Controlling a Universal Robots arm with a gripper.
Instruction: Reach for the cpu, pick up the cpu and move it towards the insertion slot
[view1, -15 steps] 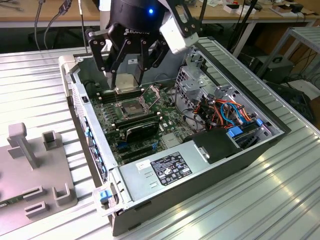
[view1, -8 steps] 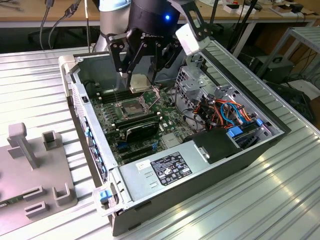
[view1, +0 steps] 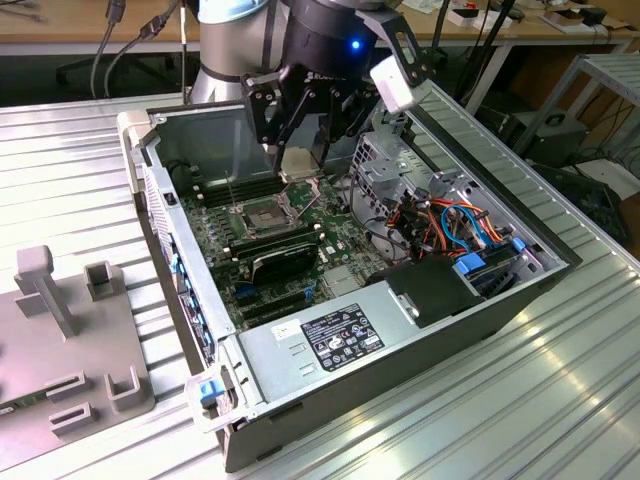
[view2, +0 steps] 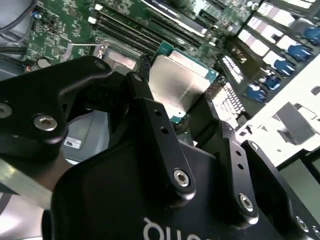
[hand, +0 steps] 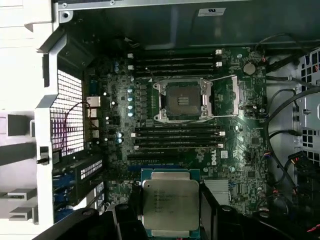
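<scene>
A: What is seen of the gripper (view1: 300, 160)?

B: It is held above the open computer case (view1: 180, 230), its black fingers (view2: 150, 125) closed on the edges of the cpu (hand: 170, 204). The chip is carried clear of the board, its pale silver face shown flat in the first wrist view and tilted in the second wrist view (view2: 180, 82).

A: What is found beneath the gripper?

B: The green motherboard (hand: 240, 150) is spread under it inside the case. A silver power supply (view1: 320, 340) is set well away from the gripper, at the case's near end in the exterior view.

A: And the insertion slot?

B: The insertion slot (hand: 181, 101) is seen below and ahead of the held chip, apart from it, with long black memory slots (hand: 177, 137) lying between the two in the first wrist view. Its dark centre is uncovered and framed by silver brackets. In the exterior view the slot (view1: 262, 215) is placed just below the gripper, toward the exterior view's left.
</scene>
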